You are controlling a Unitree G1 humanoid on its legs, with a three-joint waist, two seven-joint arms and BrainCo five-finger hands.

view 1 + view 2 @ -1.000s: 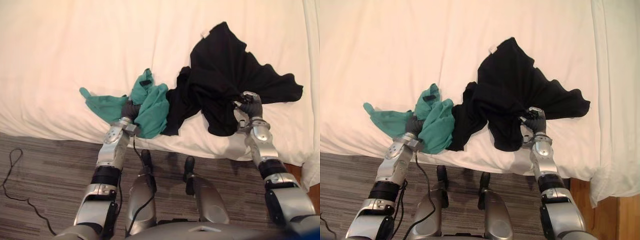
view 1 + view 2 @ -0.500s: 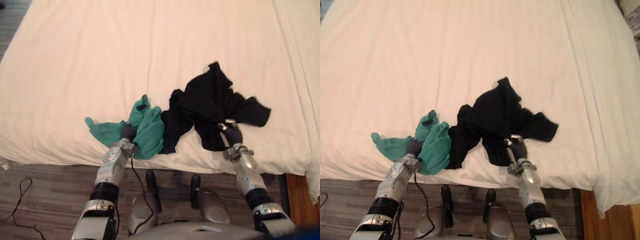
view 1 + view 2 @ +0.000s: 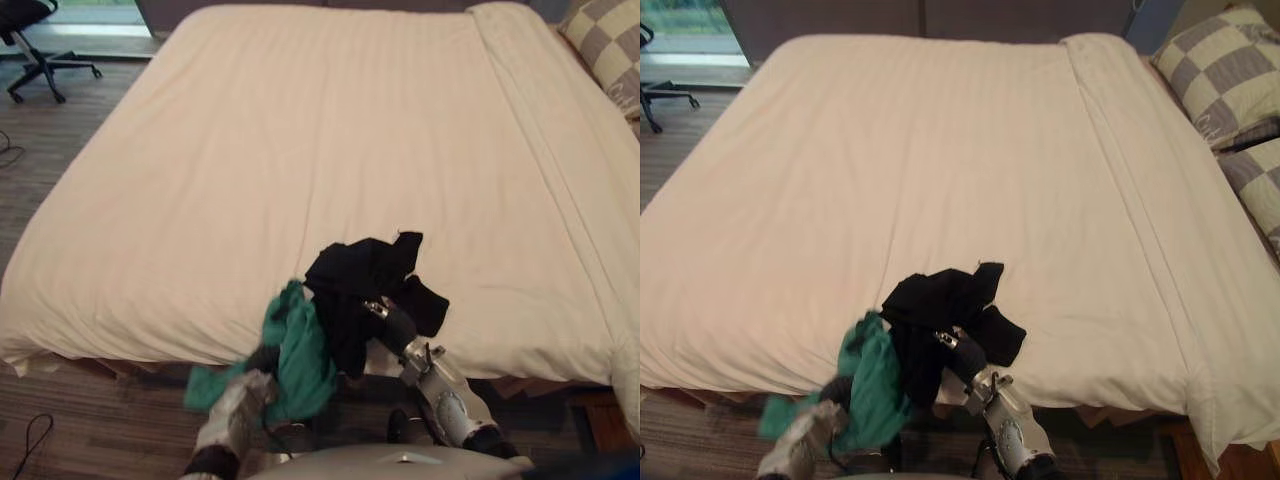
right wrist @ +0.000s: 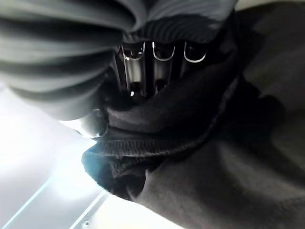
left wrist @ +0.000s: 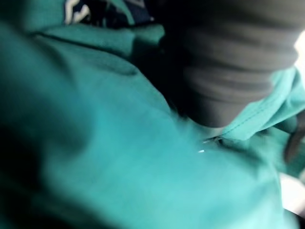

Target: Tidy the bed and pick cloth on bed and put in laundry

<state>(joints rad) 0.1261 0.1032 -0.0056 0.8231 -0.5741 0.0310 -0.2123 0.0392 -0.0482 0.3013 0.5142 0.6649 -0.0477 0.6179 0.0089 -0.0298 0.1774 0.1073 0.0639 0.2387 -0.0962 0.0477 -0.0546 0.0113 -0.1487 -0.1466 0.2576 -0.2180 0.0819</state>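
Black cloth [image 3: 365, 275] clenched in right hand [image 3: 392, 322] (green cloth [image 3: 303, 352] covers left hand [image 3: 262, 360], grip unclear).

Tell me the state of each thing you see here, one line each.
green cloth: bunched, hanging partly off the bed edge
black cloth: crumpled on the bed by that edge
right robot hand: shut on black cloth
left robot hand: wrapped in green cloth, grip hidden
bed: cover smooth and flat

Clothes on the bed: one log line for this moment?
left hand: buried in green cloth | right hand: shut on black cloth | both at bed edge
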